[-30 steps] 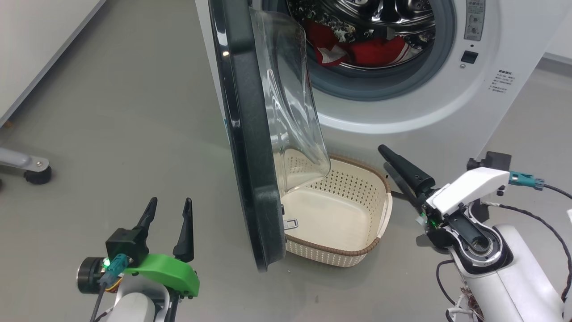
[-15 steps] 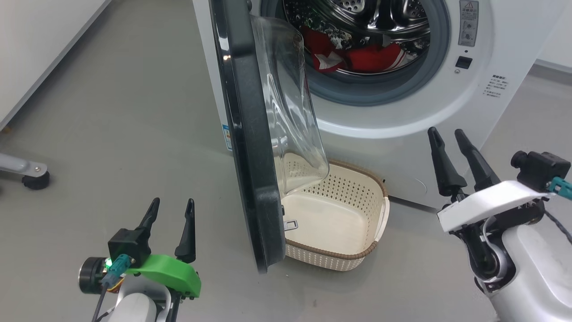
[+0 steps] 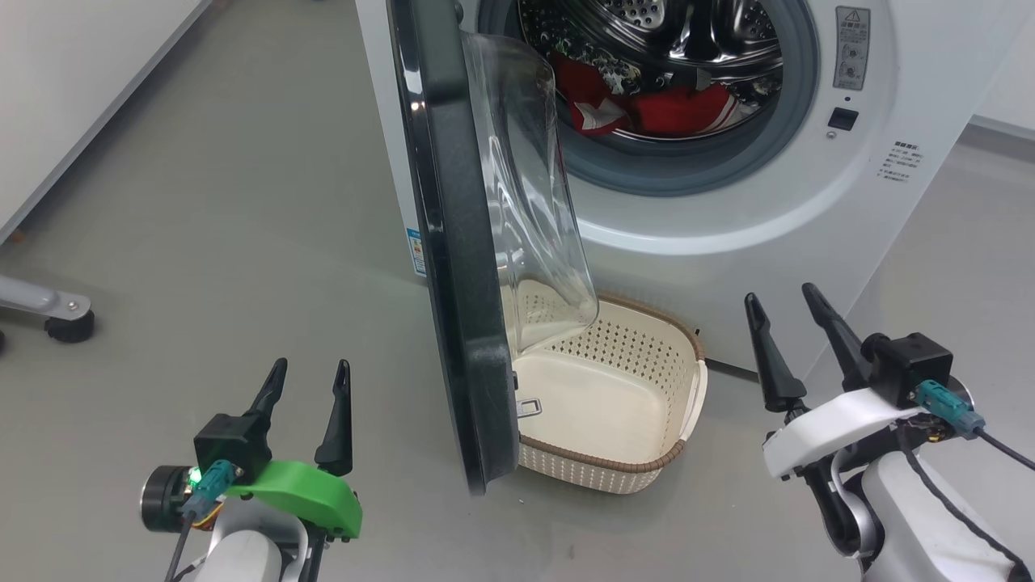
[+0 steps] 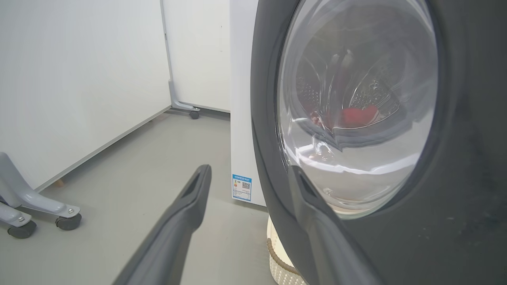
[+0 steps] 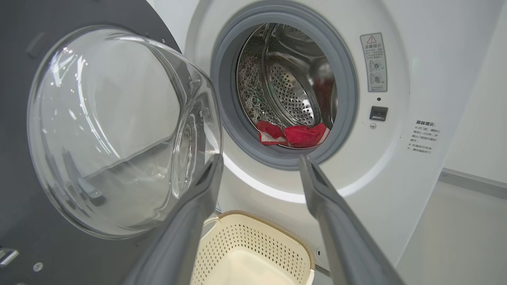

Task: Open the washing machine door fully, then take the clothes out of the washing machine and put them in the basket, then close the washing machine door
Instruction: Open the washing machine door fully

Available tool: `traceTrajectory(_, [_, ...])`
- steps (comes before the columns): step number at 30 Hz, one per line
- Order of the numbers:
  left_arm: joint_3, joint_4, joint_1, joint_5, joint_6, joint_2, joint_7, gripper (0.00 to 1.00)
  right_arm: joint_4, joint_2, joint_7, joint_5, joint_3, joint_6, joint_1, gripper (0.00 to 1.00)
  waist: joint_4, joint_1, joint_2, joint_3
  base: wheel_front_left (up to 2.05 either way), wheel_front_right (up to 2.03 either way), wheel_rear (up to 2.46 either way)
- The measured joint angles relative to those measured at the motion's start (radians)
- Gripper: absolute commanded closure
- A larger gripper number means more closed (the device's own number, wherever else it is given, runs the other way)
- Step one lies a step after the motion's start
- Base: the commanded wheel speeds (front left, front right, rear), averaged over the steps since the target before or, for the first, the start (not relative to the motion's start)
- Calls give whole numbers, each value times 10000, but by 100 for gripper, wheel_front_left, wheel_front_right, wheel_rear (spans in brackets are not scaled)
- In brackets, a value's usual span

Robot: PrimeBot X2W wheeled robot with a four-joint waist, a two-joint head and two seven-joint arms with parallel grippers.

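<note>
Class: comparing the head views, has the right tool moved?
Yes. The right tool has swung right, away from the basket, and now points upright.

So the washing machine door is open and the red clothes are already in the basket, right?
Not quite. The washing machine door is open, but the red clothes lie inside the washing machine, in its drum, not in the basket. What shows of the basket's inside is bare. The head view shows this.
</note>
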Motion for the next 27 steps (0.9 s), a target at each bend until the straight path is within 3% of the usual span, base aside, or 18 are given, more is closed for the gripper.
traceTrajectory(12, [15,-2,35,0,27,17,0,0,119,575,44,-825,-368,-512,135,0,-26,0,0,21,0,0,0])
traceTrajectory(27, [13,-10,39,-12,27,17,0,0,35,997,44,-1427,-775,-510,279,0,-54,0,0,111,0,0,0])
